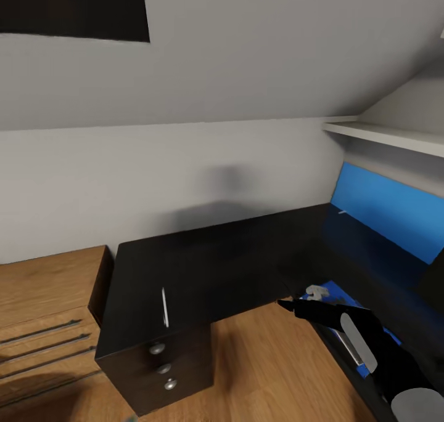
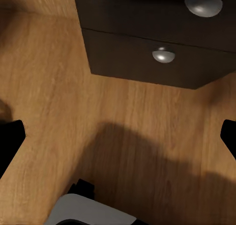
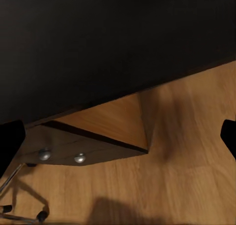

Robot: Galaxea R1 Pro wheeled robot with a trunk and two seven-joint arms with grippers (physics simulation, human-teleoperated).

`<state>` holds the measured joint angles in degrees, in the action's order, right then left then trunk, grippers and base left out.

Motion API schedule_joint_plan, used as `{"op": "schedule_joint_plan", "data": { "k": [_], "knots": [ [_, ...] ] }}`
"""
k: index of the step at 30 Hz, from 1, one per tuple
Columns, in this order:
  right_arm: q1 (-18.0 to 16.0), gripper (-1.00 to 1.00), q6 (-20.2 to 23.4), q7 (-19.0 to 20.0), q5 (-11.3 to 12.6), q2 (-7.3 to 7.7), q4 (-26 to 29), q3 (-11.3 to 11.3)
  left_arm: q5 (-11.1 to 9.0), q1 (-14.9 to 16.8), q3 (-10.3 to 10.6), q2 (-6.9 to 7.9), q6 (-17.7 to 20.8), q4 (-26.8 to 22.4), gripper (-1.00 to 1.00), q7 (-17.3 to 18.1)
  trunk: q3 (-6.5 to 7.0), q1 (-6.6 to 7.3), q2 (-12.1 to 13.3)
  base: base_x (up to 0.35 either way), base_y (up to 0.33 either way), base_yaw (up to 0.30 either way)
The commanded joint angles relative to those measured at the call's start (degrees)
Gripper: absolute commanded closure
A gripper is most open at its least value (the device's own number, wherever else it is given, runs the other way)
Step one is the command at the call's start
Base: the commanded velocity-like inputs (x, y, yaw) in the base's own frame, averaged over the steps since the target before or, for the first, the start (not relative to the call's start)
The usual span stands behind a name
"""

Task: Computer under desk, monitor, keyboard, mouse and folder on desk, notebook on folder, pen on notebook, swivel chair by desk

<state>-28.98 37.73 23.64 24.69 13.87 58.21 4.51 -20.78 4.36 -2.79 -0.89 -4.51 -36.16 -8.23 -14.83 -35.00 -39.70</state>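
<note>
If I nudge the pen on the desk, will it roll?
Probably: the pen looks slim and light, lying flat on the glossy desk top, so it may roll or slide. It lies near the front edge above the drawers, so a push could drop it.

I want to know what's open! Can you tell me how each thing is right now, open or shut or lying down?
Desk drawers: all three shut.
Left gripper: open, empty.
Right gripper: open, empty.
Wooden cabinet drawers: shut.
Thin pale stick: lying flat on the desk top.
</note>
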Motion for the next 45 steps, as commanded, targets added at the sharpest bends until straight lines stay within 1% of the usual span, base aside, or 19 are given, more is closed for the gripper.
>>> {"op": "schedule_joint_plan", "data": {
  "k": [1, 10, 26, 35, 45],
  "knots": [
    [-0.02, -1.00, 0.24, 0.01, 0.16, -0.06, 0.06, 0.06, -0.57, 0.04, -0.02, -0.03, -0.29, 0.01, -1.00, -0.04, -0.11, -0.01, -0.07, 0.000, 0.000, 0.262],
    [-0.02, -1.00, 0.24, -0.07, 0.03, -0.72, 0.06, 0.06, -0.58, 0.04, -0.02, 0.00, -0.52, 0.03, -1.00, -0.04, -0.34, -0.01, -0.07, 0.000, 0.000, 0.263],
    [-0.02, -1.00, 0.24, -0.05, -0.08, -0.93, 0.06, 0.06, -0.58, 0.04, -0.02, 0.01, -0.58, 0.03, -1.00, -0.04, -0.75, -0.01, -0.07, 0.000, 0.000, 0.264],
    [0.01, -1.00, 0.24, -0.08, -0.14, -1.62, 0.06, 0.06, -0.56, 0.04, -0.02, -0.07, -0.58, 0.03, -1.00, -0.04, -0.98, -0.01, -0.07, 0.000, 0.000, 0.264],
    [0.06, -1.00, 0.19, -0.08, -0.22, -1.81, 0.06, 0.06, -0.57, 0.04, -0.02, -0.06, -0.58, 0.03, -1.00, -0.04, -1.23, -0.01, -0.07, 0.000, 0.000, 0.264]
  ]
}}
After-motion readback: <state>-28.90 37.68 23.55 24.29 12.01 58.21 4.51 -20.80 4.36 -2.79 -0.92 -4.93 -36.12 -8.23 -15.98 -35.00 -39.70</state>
